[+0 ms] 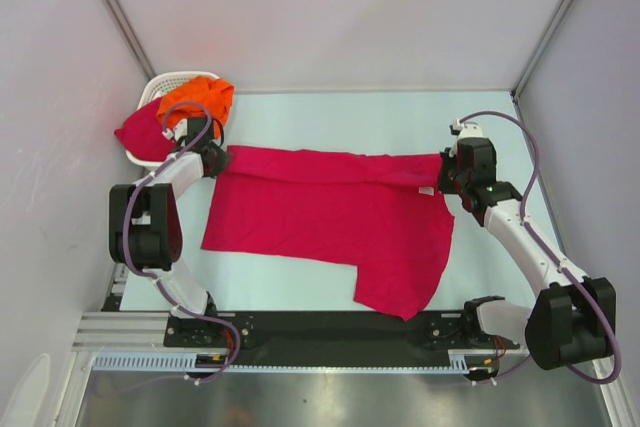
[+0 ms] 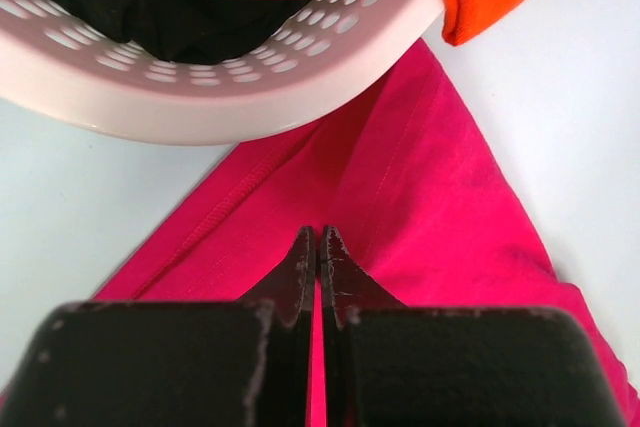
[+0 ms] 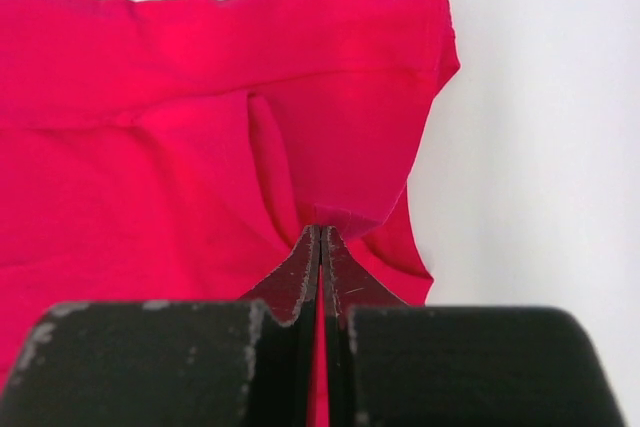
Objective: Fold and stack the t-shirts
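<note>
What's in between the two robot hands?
The pink shirt. In the top view it stretches all the way from the left gripper to the right gripper, and each one pinches its far edge.

Unidentifiable dark mass (image 2: 170,12) (in basket (image 2: 200,112))

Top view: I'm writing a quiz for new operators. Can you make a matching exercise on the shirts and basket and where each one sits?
Things:
1. pink shirt
2. orange shirt
3. basket

Places:
A. at the far left corner of the table
B. spread flat mid-table
C. heaped on top of the basket

Pairs: 1-B, 2-C, 3-A
</note>
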Controlling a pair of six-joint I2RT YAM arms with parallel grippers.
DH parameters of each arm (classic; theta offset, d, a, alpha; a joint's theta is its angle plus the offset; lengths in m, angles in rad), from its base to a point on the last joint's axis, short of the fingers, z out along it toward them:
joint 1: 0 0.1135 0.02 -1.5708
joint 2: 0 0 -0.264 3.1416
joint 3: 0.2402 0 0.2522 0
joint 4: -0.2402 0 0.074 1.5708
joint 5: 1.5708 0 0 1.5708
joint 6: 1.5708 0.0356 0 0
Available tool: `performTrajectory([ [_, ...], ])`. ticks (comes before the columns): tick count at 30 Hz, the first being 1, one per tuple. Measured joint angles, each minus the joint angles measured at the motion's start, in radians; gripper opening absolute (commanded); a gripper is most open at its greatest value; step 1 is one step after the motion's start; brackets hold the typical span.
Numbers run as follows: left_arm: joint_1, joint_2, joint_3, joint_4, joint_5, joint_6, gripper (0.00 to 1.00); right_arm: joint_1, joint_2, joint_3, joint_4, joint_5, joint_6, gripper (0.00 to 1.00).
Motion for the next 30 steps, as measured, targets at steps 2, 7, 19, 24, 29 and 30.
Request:
performTrajectory([
  [2,0.000,0.001,-0.002,-0.001,0.000,0.000,0.00,0.006,-0.002,0.000,-0.006,0.002,0.000,0.00],
  [7,0.000,0.003,-0.003,0.000,0.000,0.002,0.00,0.019,-0.013,-0.003,-0.023,0.017,0.001,0.00],
  [19,0.011,0.011,-0.003,0.000,0.000,0.011,0.00,0.024,-0.071,-0.029,-0.059,0.031,0.019,0.00],
  [24,0.015,0.013,-0.003,0.000,0.001,0.019,0.00,0.033,-0.072,-0.029,-0.070,0.034,0.021,0.00],
  [29,0.028,0.014,-0.003,0.000,0.001,0.030,0.00,0.039,-0.072,-0.039,-0.080,0.035,0.026,0.00],
  [30,0.031,0.014,-0.003,0.000,0.001,0.033,0.00,0.040,-0.072,-0.040,-0.080,0.035,0.026,0.00],
])
